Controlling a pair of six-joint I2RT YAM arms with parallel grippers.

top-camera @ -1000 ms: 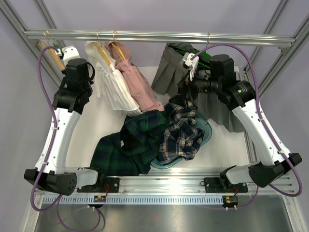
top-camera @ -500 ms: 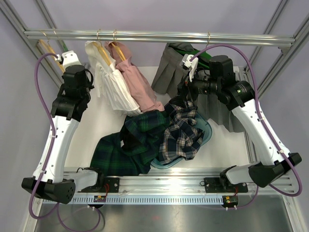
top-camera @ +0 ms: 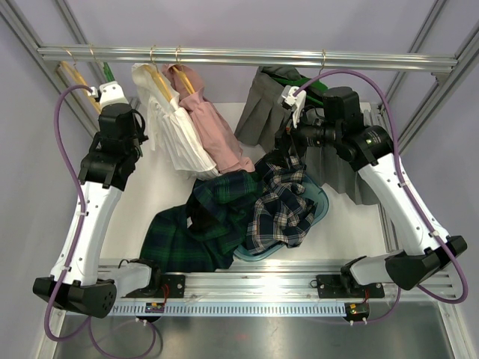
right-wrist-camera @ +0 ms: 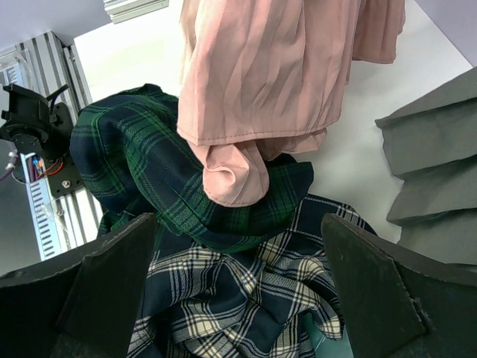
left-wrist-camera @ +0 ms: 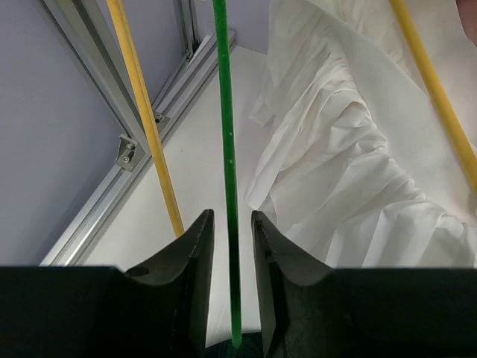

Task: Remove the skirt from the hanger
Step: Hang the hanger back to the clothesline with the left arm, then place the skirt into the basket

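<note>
My left gripper point(top-camera: 111, 96) is up at the rail's left end, opening around a bare green hanger point(top-camera: 108, 72). In the left wrist view the green hanger's rod point(left-wrist-camera: 226, 149) runs between the narrow jaws of the left gripper point(left-wrist-camera: 232, 224). A white skirt point(top-camera: 176, 138) and a pink skirt point(top-camera: 217, 134) hang on wooden hangers. A grey skirt point(top-camera: 262, 112) hangs on the right. My right gripper point(top-camera: 288, 138) is wide open and empty above the plaid pile; in its wrist view the right gripper point(right-wrist-camera: 238, 298) frames the navy plaid skirt point(right-wrist-camera: 246, 298) under the pink skirt's hem point(right-wrist-camera: 253, 112).
A bare wooden hanger point(top-camera: 75, 78) hangs at the far left, and shows as a yellow rod point(left-wrist-camera: 145, 119) in the left wrist view. A dark green plaid skirt point(top-camera: 187, 232) and a navy plaid skirt point(top-camera: 281, 209) lie heaped over a teal basin point(top-camera: 320, 206). Frame posts point(top-camera: 67, 97) flank the sides.
My left gripper has barely moved and is opening around the green hanger. The right arm has barely moved.
</note>
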